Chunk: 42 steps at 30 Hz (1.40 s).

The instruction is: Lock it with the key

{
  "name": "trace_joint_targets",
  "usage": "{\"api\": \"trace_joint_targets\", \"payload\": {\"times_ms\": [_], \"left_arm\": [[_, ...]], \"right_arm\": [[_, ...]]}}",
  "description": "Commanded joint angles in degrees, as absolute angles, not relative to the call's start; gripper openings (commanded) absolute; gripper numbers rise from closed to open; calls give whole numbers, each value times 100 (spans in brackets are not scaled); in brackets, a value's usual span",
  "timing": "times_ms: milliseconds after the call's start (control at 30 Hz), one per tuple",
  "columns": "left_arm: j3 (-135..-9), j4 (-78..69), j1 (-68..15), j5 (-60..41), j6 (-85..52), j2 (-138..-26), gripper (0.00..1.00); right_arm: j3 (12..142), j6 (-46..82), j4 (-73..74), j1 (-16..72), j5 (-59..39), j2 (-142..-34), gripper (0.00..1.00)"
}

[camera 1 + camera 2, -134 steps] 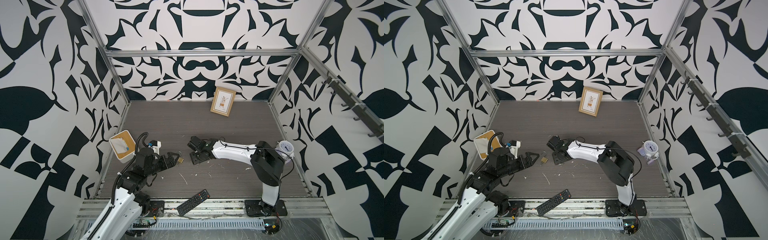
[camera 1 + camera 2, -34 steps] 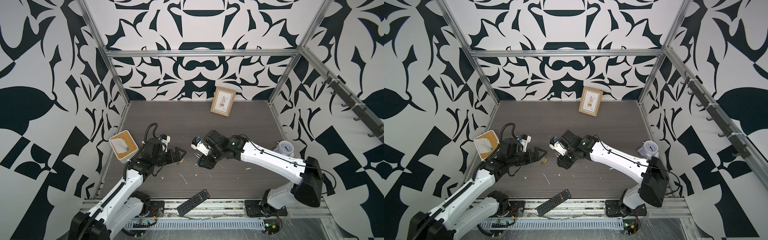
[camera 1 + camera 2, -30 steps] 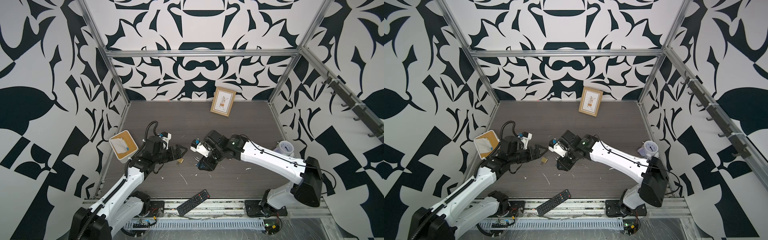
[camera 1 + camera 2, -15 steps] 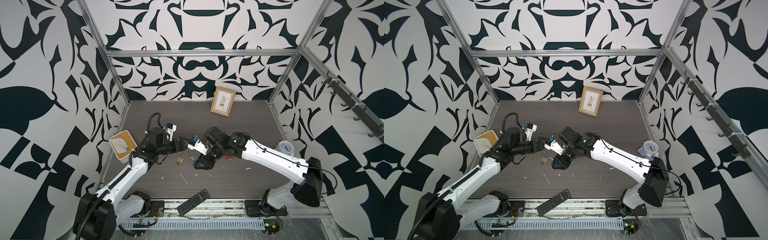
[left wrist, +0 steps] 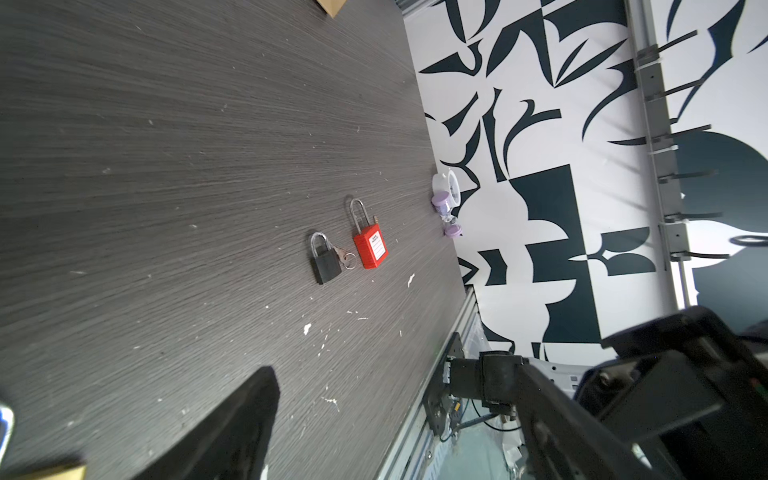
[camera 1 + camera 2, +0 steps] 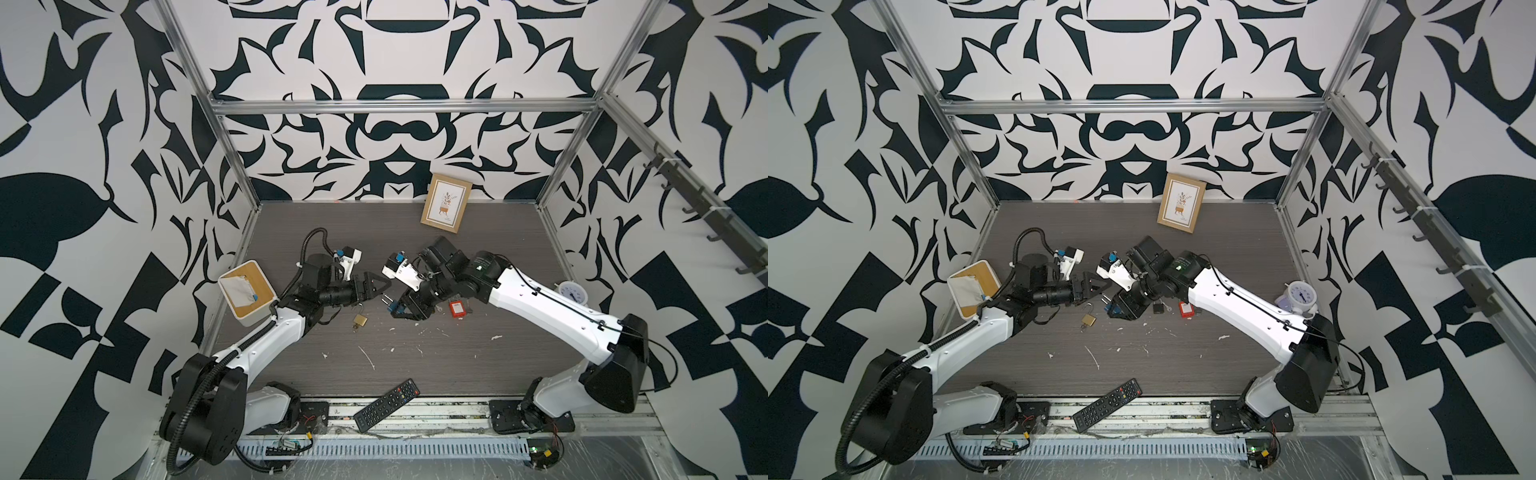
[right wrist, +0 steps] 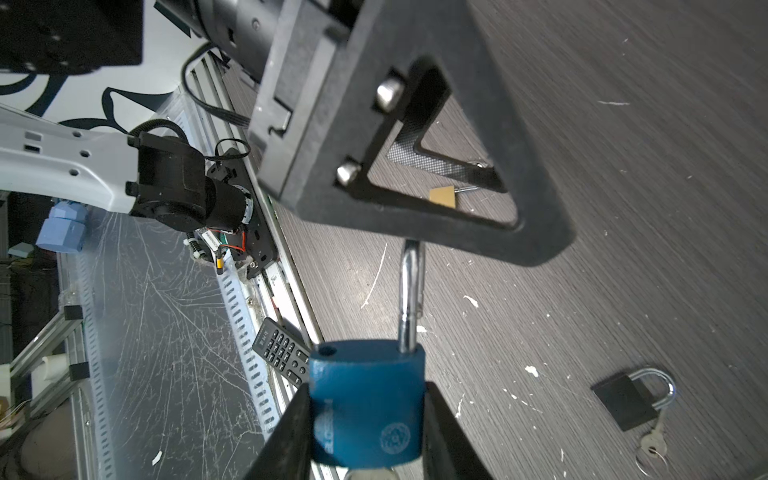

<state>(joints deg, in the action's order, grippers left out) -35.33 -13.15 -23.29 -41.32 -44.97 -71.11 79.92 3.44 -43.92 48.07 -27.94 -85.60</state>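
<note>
- Your right gripper (image 7: 368, 386) is clamped on the body of the blue padlock (image 7: 368, 411), over the middle of the surface (image 6: 478, 365). Only the right wrist view shows this grip plainly. In both top views you get a speck of blue under the gripper.
- Your left gripper (image 6: 380, 286) sits at 9 o'clock of that padlock. The left wrist view shows its fingers wide apart.
- The right wrist view alone shows the shackle (image 7: 411, 291) open, with one hole in the body's top standing empty.
- The shackle's top is hidden behind a finger (image 7: 536, 232) of the left gripper. You cannot tell whether it sits between the two fingers.
- A brass padlock (image 6: 360, 320) lies on the surface at 8 o'clock of the blue one, its shackle open.
- The black padlock (image 6: 1158, 308) shows in a top view at 3 o'clock of the right gripper.
- The left wrist view adds a key (image 5: 341, 257) on a ring just beside the black padlock. The red padlock (image 5: 371, 251) lies on the key's other side.
- A pale bit under the blue padlock is cut off by the edge of the right wrist view and is hard to make out.
- The red padlock's white label carries print too small to read.
- The blue padlock bears a round embossed emblem and raised lettering down its side, which you cannot read.
</note>
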Motion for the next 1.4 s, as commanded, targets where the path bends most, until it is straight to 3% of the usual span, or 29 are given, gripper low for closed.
{"api": "trace_joint_targets", "payload": {"times_ms": [0,300,500,733,1000,1267,1367], "left_arm": [[-3357,-2038,-2359,-4652,-4746,-7224,91],[-3285,-2445,-2371,-5088,-5040,-7449,91],[-2962,-3855,-2365,-5310,-6024,-7421,88],[-2923,-3733,-2370,-5189,-5886,-7471,87],[-2769,-5864,-2371,-5292,-7052,-7949,87],[-2655,-7389,-2378,-5605,-8012,-8532,86],[-2629,-7436,-2382,-5627,-8076,-8563,80]], "right_arm": [[8323,317,-3931,4704,-3070,-8498,0],[8413,202,-4202,4649,-2359,-8706,0],[8242,210,-4069,4643,-1926,-8756,0],[8102,365,-3856,4644,-2405,-8712,0],[7726,778,-3343,4622,-3111,-8534,0],[7712,831,-3473,4622,-2257,-8643,0],[7768,792,-3558,4631,-1865,-8684,0]]}}
